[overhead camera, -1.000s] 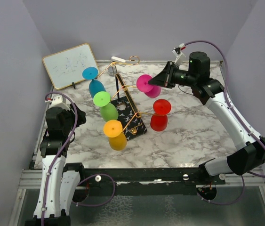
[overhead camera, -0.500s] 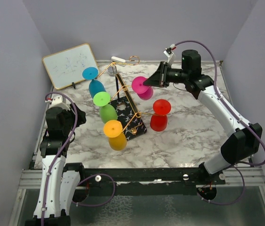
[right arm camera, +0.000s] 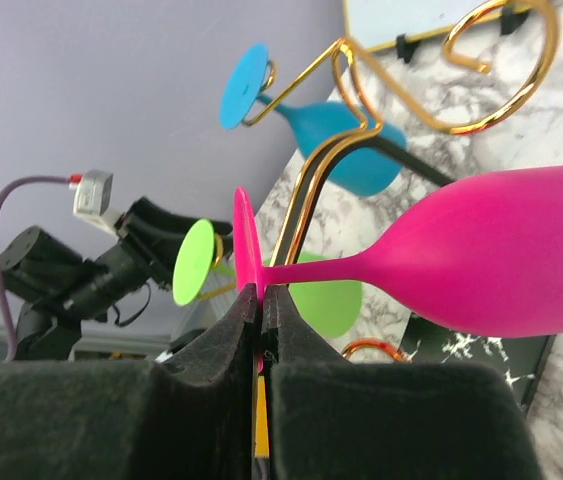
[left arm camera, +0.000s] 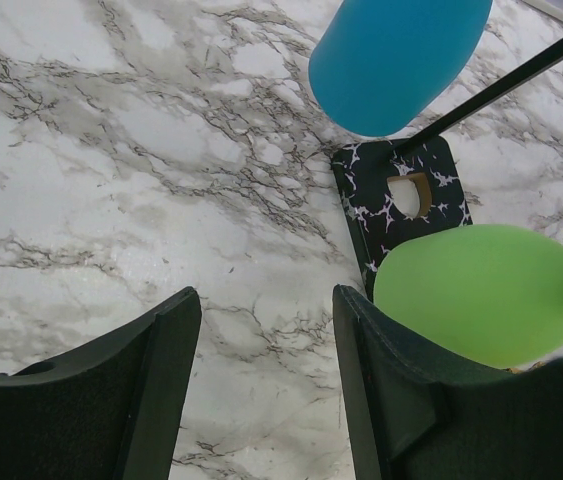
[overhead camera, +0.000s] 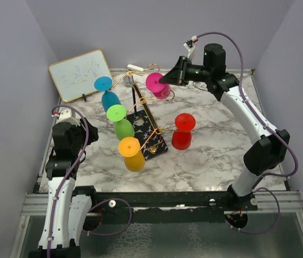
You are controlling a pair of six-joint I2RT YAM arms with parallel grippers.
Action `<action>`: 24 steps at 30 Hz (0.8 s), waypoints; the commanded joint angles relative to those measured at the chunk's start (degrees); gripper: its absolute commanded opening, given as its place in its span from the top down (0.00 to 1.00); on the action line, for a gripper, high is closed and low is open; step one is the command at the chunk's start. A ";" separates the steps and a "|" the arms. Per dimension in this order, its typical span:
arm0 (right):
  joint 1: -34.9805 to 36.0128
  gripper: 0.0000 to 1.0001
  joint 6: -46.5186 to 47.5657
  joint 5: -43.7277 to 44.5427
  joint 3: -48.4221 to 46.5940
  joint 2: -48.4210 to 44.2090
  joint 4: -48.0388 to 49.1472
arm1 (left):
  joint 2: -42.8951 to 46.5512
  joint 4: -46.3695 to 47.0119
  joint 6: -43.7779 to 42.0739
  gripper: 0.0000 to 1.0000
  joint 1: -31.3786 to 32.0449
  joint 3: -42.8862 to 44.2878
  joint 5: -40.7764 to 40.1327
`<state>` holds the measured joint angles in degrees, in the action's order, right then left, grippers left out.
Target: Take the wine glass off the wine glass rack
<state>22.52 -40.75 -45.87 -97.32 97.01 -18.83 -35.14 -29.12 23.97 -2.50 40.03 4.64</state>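
Between my right fingers [right arm camera: 246, 325]: the pink wine glass [right arm camera: 521, 260], foot clenched.
Bowl lies sideways to their right, by the wine glass rack [right arm camera: 313, 195]; left fingers [left arm camera: 151, 380] released.

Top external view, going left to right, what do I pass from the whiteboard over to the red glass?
whiteboard → blue wine glass → green wine glass → yellow wine glass → pink wine glass → red wine glass. The wine glass rack and right gripper overlap these, so they are left out.
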 commanded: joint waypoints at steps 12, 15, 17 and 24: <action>0.06 0.98 9.51 30.87 3.16 -12.47 2.31 | -1.07 -1.26 -0.26 0.42 0.16 3.80 -3.95; 0.06 0.98 17.16 34.34 6.92 -20.41 3.92 | -3.48 -4.03 -0.50 0.42 0.19 12.13 -3.72; 0.06 0.98 23.05 34.79 9.97 -26.29 6.37 | -6.29 -5.53 -0.25 0.42 0.16 20.08 -1.29; 0.12 0.98 37.63 32.09 7.49 -35.42 -0.68 | -12.95 1.27 10.51 0.39 0.22 35.03 16.68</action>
<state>22.48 -14.96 -13.89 -87.48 62.70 -16.19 -46.37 -33.54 26.17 -2.50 71.07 8.12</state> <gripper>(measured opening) 0.028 0.599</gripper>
